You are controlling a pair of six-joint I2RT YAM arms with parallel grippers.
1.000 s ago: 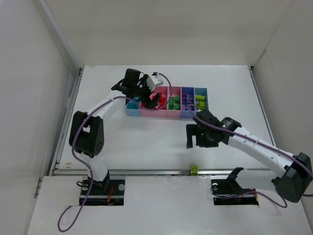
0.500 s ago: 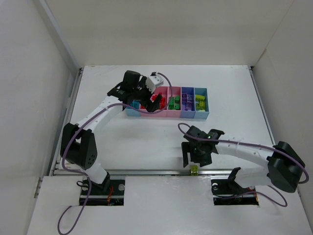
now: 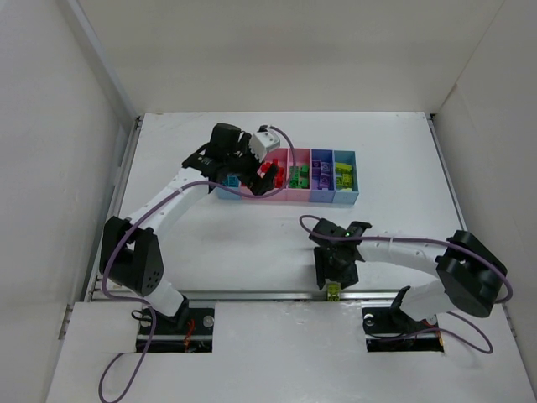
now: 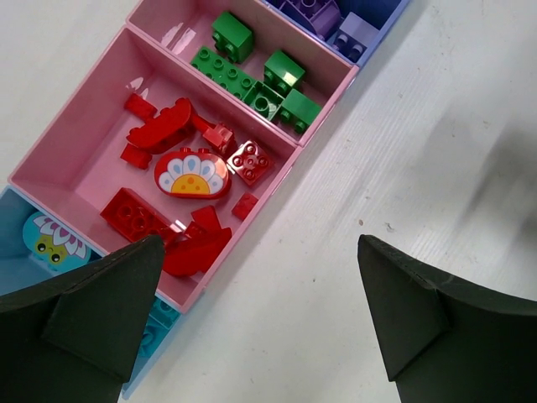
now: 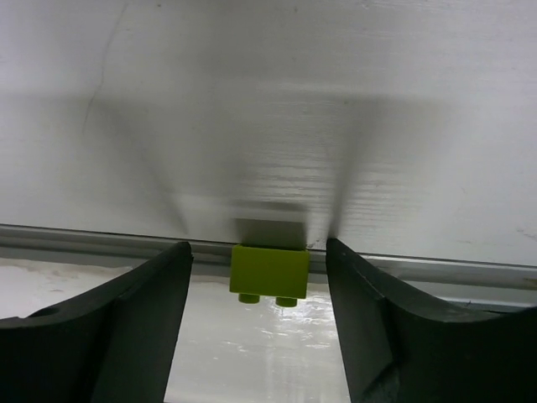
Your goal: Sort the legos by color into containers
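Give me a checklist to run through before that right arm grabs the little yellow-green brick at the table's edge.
1. The yellow-green brick sits between the right jaws: ok, centred in the wrist view.
2. The right jaws are wide enough: ok, there is a gap on each side.
3. Grip made: not ok, nothing touches yet.
4. The metal rail will not snag the jaws: cannot tell, the brick lies right at it.
5. The matching end bin is reachable: ok, nothing hangs over it.
6. The left jaws are out of the way: ok, open and empty over the red bin.
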